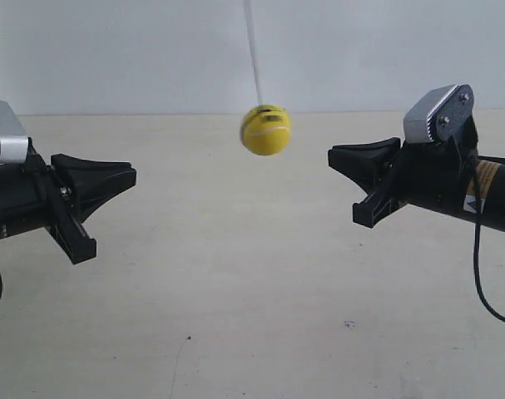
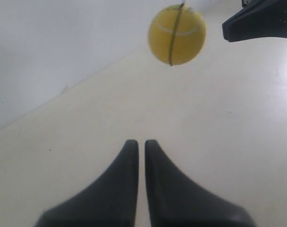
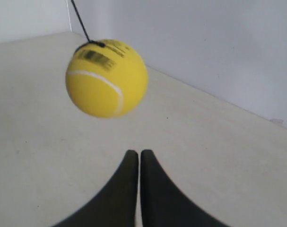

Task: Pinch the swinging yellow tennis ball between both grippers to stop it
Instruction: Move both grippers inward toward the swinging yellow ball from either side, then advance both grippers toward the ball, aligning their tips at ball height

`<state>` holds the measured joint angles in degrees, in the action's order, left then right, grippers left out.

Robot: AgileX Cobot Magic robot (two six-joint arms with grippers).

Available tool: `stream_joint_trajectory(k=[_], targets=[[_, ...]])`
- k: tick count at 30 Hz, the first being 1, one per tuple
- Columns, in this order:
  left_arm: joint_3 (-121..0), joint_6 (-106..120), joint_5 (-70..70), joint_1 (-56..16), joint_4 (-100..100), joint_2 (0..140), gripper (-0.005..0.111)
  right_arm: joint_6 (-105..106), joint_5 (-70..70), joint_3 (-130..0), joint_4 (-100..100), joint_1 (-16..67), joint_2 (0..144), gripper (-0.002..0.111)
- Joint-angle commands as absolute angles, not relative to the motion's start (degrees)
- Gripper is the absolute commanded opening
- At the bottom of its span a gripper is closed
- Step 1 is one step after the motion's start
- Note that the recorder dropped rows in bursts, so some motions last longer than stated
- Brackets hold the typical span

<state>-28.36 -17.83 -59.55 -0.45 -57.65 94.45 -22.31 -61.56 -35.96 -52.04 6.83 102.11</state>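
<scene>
The yellow tennis ball (image 1: 266, 130) hangs in the air on a thin string (image 1: 254, 50), between the two arm ends and a little above their tips. My left gripper (image 2: 141, 142) is shut and empty, with the ball (image 2: 177, 34) well ahead of it. It is the arm at the exterior view's left (image 1: 131, 177). My right gripper (image 3: 135, 152) is shut too, and the ball (image 3: 107, 78) looms close, showing its white seam and barcode label. This arm is at the exterior view's right (image 1: 333, 155), nearer the ball. Neither gripper touches the ball.
A pale beige table (image 1: 252, 316) lies under both arms, and a white wall (image 1: 111, 50) rises behind it. The right arm's black tip (image 2: 256, 21) shows beyond the ball in the left wrist view. A black cable (image 1: 485, 283) hangs under the right arm.
</scene>
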Motion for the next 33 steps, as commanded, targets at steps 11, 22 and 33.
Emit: stream_joint_trajectory(k=[11,22,33], targets=[[-30.36,-20.12,-60.12,-0.28,-64.56,94.64,0.005,-27.74,-61.81,-40.75,-62.23,8.02,104.55,0.000],[-32.24,-25.61,-63.56,-0.28,-74.03,94.64,0.005,-30.55,-63.20,-40.75,-65.94,8.02,104.55,0.000],[-32.35,-27.92,-67.53,-0.28,-78.46,94.64,0.005,-32.89,-67.95,-40.75,-69.07,8.02,104.55,0.000]])
